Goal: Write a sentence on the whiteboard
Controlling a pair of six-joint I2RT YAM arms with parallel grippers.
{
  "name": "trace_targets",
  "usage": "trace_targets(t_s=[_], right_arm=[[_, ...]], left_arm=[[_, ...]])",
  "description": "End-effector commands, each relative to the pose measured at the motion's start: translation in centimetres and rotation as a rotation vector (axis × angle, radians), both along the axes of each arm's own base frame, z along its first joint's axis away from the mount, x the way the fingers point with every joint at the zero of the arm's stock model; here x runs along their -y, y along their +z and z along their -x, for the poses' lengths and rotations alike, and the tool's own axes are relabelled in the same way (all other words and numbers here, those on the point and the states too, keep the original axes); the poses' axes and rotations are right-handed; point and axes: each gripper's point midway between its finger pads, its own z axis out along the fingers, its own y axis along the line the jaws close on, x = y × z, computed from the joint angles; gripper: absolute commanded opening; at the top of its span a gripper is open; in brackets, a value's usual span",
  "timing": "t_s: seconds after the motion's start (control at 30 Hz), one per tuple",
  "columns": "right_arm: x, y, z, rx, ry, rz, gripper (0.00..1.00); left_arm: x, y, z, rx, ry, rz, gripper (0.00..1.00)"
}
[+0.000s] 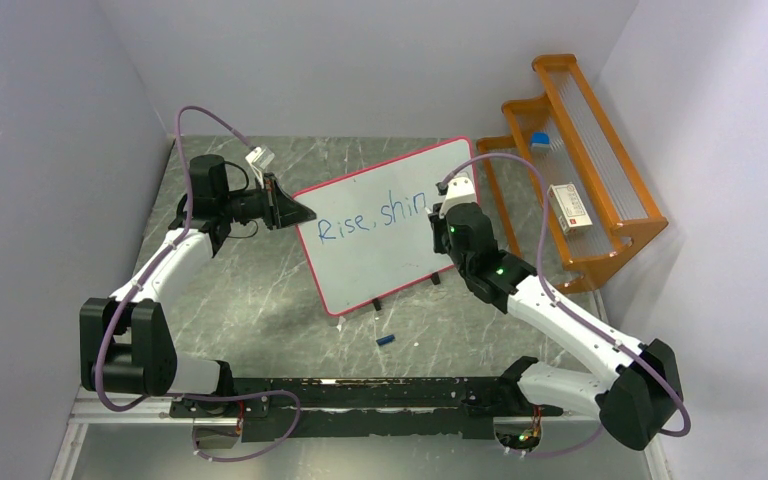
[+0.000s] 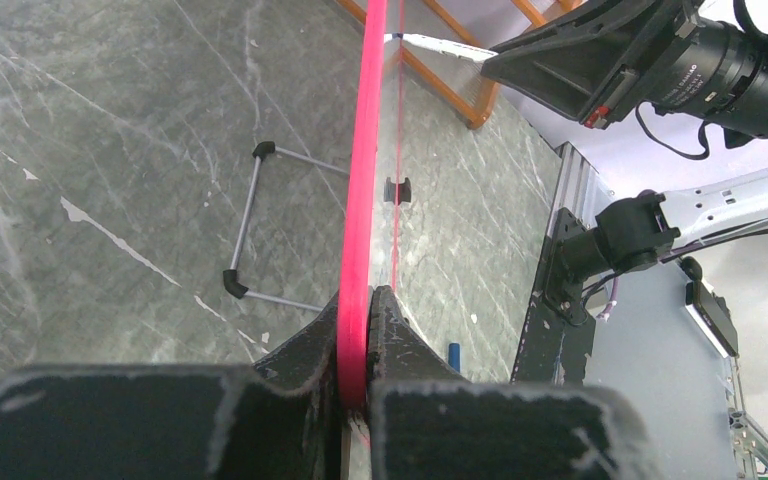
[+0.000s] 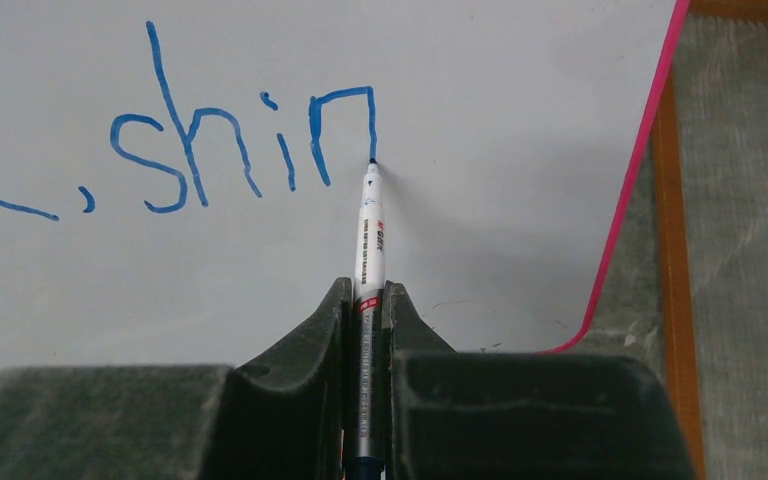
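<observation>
The whiteboard, white with a pink-red frame, stands tilted on the table. The sentence in blue reads "Rise, shin" in one line; the right wrist view shows "shin". My left gripper is shut on the board's left edge; in the left wrist view the frame sits between the jaws. My right gripper is shut on a white marker, whose tip touches the board at the foot of the "n".
An orange wire rack stands at the right, holding a white box and a blue-white item. A blue marker cap lies on the table in front of the board. The board's wire stand shows behind it.
</observation>
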Motion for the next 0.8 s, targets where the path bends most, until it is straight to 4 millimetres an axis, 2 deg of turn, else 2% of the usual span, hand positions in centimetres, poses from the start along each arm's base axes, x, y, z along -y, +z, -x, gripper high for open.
trace_targets(t_s=[0.0, 0.23, 0.53, 0.77], right_arm=[[0.5, -1.2, 0.7, -0.04, 0.003, 0.009, 0.0], [0.9, -0.1, 0.7, -0.012, -0.009, 0.002, 0.0], [1.3, 3.0, 0.2, 0.069, -0.027, -0.02, 0.0], [1.0, 2.9, -0.7, 0.071, -0.027, -0.02, 0.0]], left_arm=[[-0.2, -3.9, -0.2, -0.036, 0.036, -0.105, 0.05], [-0.2, -3.9, -0.2, -0.035, 0.035, -0.107, 0.05], [-0.3, -3.9, -0.2, -0.036, 0.038, -0.109, 0.05], [-0.3, -3.9, -0.1, -0.037, 0.035, -0.108, 0.05]])
